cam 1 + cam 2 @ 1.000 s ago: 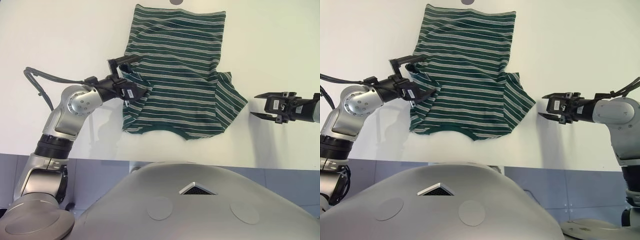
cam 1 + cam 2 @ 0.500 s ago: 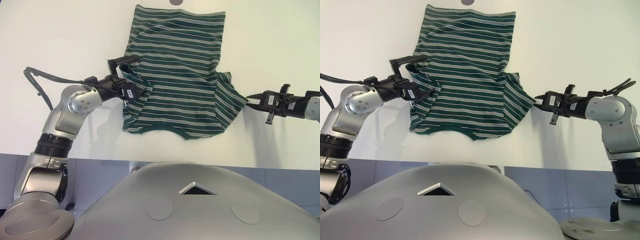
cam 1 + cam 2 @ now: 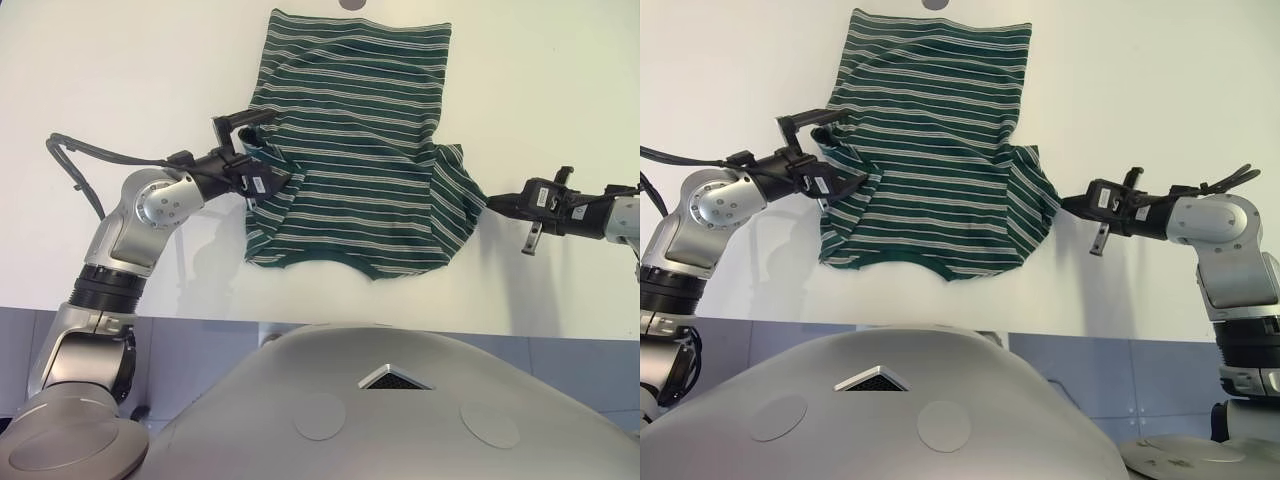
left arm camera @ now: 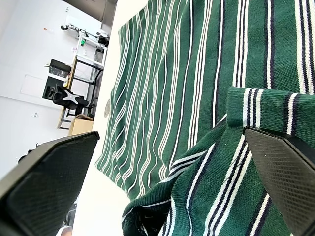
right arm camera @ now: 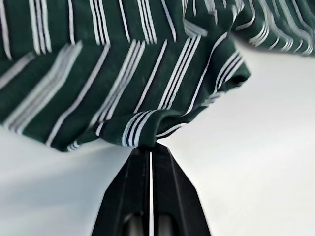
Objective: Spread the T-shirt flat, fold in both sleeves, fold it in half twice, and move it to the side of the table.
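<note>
Left eye view: a green striped knit T-shirt (image 3: 350, 110) lies rumpled mid-way across the white counter (image 3: 130, 60), hem toward the far side, neckline toward the robot. The right tool (image 3: 495, 201) has its fingers pressed together, pinching the very edge of the right-hand sleeve (image 3: 455, 185). The left tool (image 3: 272, 148) sits at the opposite side w/ fingers spread wide, bunched cloth between them, gripping nothing.

Risks, as judged from here: the right-side pinch looks thin, just hem and no depth, so a firm outward pull could slide the fabric out and drop the sleeve back in a heap. W/ the left tool not clamped, a pull from the right would prob. drag the whole garment sideways instead of stretching it flat. If the left tool closes where it is, it may catch two layers, sleeve plus body, and lock in a crease rather than open it.

Hard to read: the left-hand sleeve is folded into the bunch by the left tool, so its outline and edge can't be traced. How much cloth sits between the right tool's fingers can't be told; the right wrist view shows hem meeting the tips, no more. A dark round item at the far edge of the counter is cut off; what it is can't be told.
</note>
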Robot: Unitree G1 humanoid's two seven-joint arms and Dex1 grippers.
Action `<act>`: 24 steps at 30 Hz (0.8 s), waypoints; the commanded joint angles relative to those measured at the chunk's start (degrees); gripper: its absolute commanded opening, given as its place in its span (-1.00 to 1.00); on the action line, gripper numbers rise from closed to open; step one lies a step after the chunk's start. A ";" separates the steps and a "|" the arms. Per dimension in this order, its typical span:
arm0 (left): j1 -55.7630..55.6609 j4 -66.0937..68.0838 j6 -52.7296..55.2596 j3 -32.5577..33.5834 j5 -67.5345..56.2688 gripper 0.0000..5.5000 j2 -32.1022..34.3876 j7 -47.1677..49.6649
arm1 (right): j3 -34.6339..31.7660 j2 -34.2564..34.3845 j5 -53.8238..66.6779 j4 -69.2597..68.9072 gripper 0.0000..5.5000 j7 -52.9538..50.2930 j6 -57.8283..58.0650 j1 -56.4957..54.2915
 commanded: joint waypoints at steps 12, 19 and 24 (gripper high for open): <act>-1.78 0.89 -0.30 -0.64 1.18 0.96 -0.37 0.69 | 0.89 7.59 8.77 -10.16 -0.99 -0.41 7.82 -6.31; -2.89 1.58 -0.66 -1.19 1.52 0.96 -0.60 0.47 | 10.00 15.52 6.43 -11.13 -0.99 -2.80 10.21 -15.07; -2.80 1.45 -0.75 -0.95 1.17 0.96 -0.38 0.29 | 18.41 17.28 -4.00 -5.14 -0.99 -4.11 6.67 -17.29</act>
